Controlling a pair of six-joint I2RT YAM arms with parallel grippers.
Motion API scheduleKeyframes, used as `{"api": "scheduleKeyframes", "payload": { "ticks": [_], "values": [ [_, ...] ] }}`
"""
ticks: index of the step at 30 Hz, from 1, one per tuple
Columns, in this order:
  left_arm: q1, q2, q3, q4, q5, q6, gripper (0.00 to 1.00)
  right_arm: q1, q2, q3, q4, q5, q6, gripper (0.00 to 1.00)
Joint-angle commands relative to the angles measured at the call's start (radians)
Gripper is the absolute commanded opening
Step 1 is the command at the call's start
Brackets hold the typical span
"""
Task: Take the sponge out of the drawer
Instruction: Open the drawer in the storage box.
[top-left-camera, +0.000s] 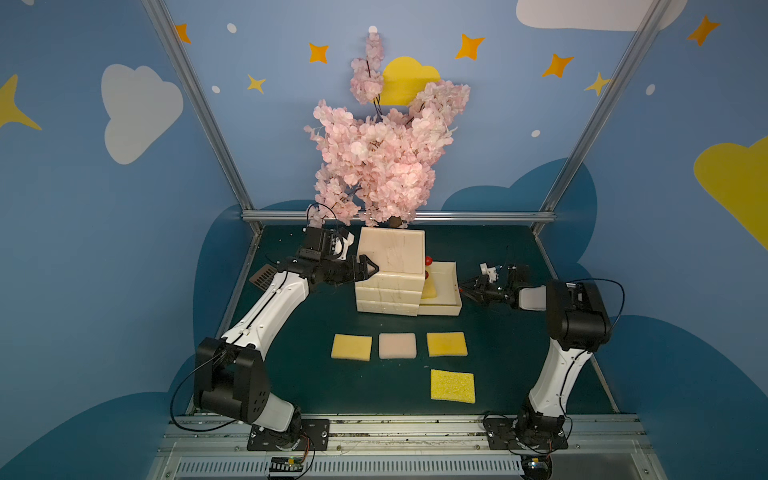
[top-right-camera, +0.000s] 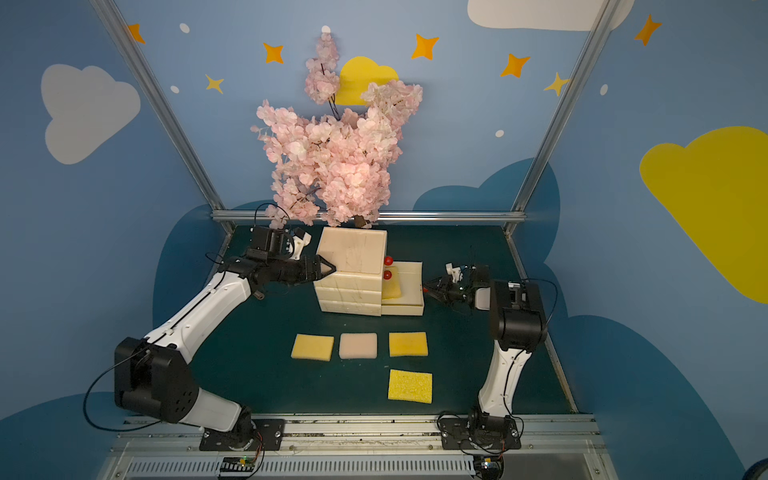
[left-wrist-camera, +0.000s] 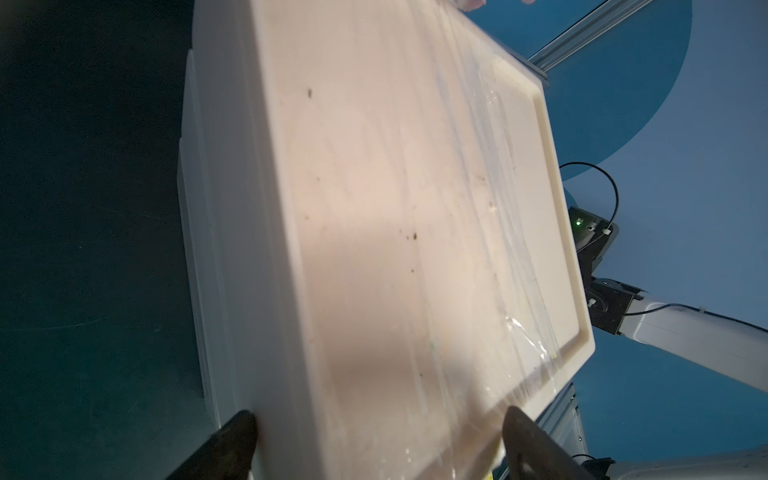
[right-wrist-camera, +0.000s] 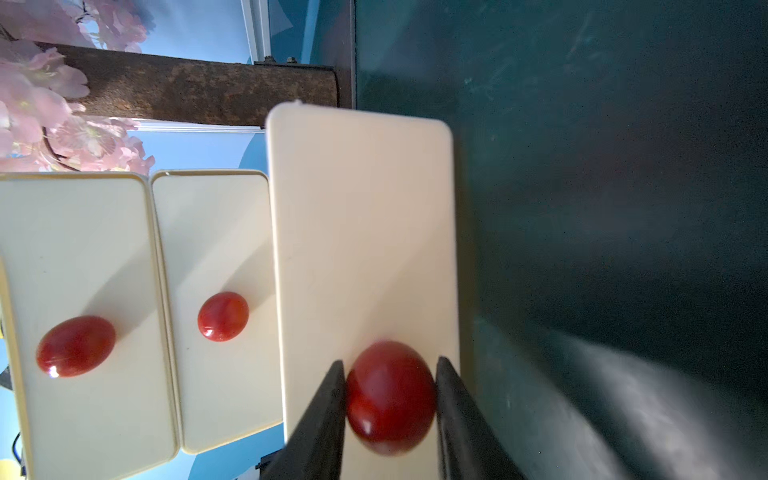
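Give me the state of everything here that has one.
Bottom drawer: pulled open.
Middle drawer: shut.
Top drawer: shut.
Stowed sponge: inside the bottom drawer.
Left end effector: open, against the drawer unit.
Right end effector: jaws flanking the bottom knob, grip unclear.

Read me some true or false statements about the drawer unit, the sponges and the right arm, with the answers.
The bottom drawer is pulled open. True.
Five sponges lie on the table. False: four, a row of three and a bright yellow sponge nearer the arms' bases.
A pale yellow sponge lies in the open drawer. True.
The right gripper holds a sponge. False: its fingers flank the open drawer's red knob.
The row's middle sponge is green. False: it is pink.
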Motion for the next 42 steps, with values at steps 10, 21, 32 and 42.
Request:
{"api": "scheduleKeyframes", "payload": {
  "ticks": [10,21,32,42],
  "values": [
    [-0.009,-0.021,0.007,-0.01,0.031,0.013,0.93,0.003,-0.196,0.167,-0.503,0.283,-0.257,0.43],
    [-0.009,-0.033,0.005,-0.009,0.035,0.015,0.96,0.159,-0.413,0.217,-0.737,0.639,-0.429,0.45],
    [-0.003,-0.069,0.004,-0.007,0.027,0.036,1.0,0.355,-0.39,0.295,-0.809,0.824,-0.525,0.55],
    [-0.001,-0.074,0.003,-0.006,0.031,0.037,1.0,0.421,-0.24,0.321,-0.749,0.754,-0.493,0.58]
  ]
}}
